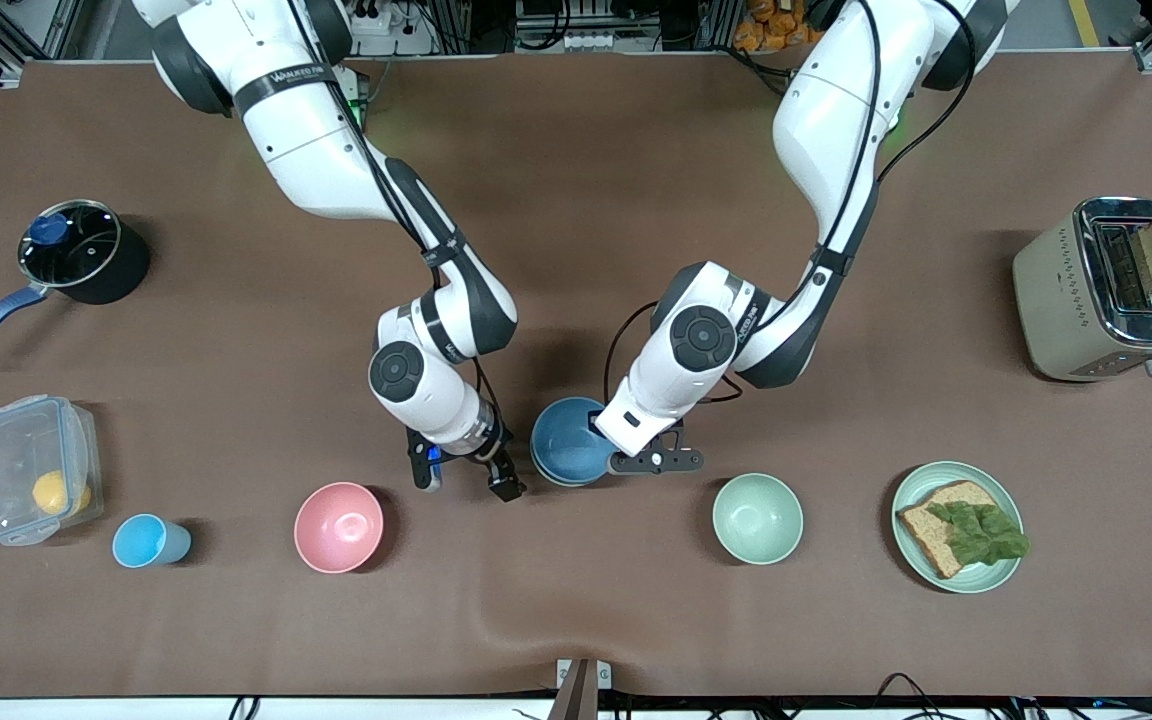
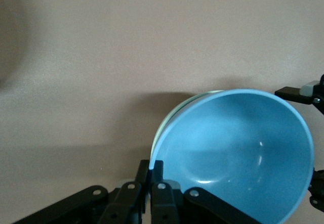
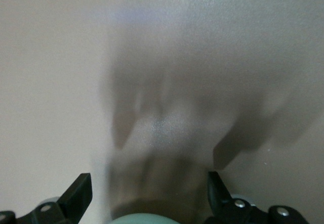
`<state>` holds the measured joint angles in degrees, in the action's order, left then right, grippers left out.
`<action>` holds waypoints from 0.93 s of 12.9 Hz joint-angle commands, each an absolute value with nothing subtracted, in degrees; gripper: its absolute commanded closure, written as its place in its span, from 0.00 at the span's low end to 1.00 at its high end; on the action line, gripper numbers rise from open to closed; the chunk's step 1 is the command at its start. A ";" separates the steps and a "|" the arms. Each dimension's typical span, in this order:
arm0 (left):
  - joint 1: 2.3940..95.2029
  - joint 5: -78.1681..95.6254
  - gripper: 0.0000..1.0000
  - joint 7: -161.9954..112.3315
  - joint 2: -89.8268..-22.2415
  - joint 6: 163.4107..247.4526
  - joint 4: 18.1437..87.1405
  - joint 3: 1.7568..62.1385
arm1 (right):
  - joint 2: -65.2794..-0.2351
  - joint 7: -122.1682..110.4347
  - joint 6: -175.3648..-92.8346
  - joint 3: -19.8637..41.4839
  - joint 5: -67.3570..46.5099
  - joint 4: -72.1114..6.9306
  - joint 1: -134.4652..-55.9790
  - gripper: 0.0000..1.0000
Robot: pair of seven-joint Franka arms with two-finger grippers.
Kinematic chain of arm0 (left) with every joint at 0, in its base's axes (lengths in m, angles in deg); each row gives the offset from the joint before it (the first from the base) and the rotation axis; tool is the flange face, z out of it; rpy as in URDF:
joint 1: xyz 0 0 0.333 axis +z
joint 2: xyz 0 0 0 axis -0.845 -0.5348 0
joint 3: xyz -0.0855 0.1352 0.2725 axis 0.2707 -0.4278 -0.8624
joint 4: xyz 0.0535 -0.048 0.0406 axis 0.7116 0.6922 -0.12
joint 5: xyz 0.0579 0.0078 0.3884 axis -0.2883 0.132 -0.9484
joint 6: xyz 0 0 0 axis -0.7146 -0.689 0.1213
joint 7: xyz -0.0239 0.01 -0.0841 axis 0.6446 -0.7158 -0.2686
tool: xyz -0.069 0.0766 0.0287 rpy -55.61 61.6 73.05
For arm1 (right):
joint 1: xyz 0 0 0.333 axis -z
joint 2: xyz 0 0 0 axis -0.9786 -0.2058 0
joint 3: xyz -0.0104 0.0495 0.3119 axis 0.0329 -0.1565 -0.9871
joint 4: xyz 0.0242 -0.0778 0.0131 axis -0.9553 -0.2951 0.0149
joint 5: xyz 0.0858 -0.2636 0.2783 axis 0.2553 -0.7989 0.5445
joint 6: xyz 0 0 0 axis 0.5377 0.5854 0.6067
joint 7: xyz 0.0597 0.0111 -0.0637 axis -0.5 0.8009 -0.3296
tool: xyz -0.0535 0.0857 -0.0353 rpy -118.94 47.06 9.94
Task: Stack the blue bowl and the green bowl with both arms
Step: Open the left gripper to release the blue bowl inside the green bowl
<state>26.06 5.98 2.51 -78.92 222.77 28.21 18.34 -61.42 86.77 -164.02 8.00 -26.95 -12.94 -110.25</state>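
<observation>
While nested, two bowls [image 1: 568,443] sit.

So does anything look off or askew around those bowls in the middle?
Slightly: the blue bowl sits in the green bowl, whose rim peeks out on one side only, so the stack looks uneven. The left gripper pinches the blue rim; the right gripper hangs open over the table beside it. Nothing spilled.

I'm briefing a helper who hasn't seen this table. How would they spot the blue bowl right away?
Start at the middle of the table, where the two arms meet. The blue bowl sits there in the left end effector, shut on its rim, with a green bowl nested under it. The pink bowl and mint bowl lie apart, nearer the front camera; the small blue cup is narrower.
</observation>
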 commanded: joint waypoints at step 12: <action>25.50 8.70 0.00 3.79 -78.76 223.62 26.49 17.75 | -61.50 86.00 -164.38 8.09 -26.53 -11.97 -110.38 0.00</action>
